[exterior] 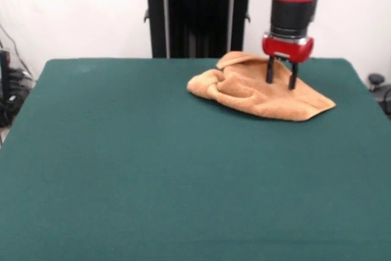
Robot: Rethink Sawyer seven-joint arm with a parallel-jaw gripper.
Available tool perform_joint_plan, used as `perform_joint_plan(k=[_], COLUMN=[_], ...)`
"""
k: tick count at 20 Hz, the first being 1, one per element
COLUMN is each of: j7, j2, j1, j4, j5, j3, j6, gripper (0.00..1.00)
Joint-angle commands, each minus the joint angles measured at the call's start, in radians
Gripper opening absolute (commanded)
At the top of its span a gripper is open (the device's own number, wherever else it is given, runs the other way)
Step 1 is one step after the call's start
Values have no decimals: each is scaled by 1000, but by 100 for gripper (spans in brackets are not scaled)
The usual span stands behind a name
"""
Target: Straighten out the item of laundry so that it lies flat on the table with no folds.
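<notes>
The desk (153, 169) lies bare across its whole left and near parts, open to passage. At the far right the crumpled towel (256, 93) forms a low mound, and the claw (281, 82) with its arm stands upon it, blocking that corner.

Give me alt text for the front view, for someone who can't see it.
A crumpled orange-tan towel lies bunched on the far right part of a dark green table. A red and black robot arm reaches down from above, its open gripper with two black fingers at the top of the towel.
</notes>
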State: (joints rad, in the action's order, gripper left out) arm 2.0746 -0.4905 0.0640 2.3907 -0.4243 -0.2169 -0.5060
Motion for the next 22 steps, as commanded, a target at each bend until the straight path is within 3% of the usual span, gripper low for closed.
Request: perform_joint_plan(k=[1, 8, 14, 19, 22], j7=[312, 290, 264, 213, 145], j2=[-12, -10, -65, -35, 31], j1=[-88, -44, 9, 38, 112], j4=[-27, -13, 52, 55, 79], j5=[-133, -49, 14, 66, 182], j3=[-126, -98, -88, -38, 39], j6=[176, 190, 219, 210, 144], gripper=[100, 100, 100, 100, 100])
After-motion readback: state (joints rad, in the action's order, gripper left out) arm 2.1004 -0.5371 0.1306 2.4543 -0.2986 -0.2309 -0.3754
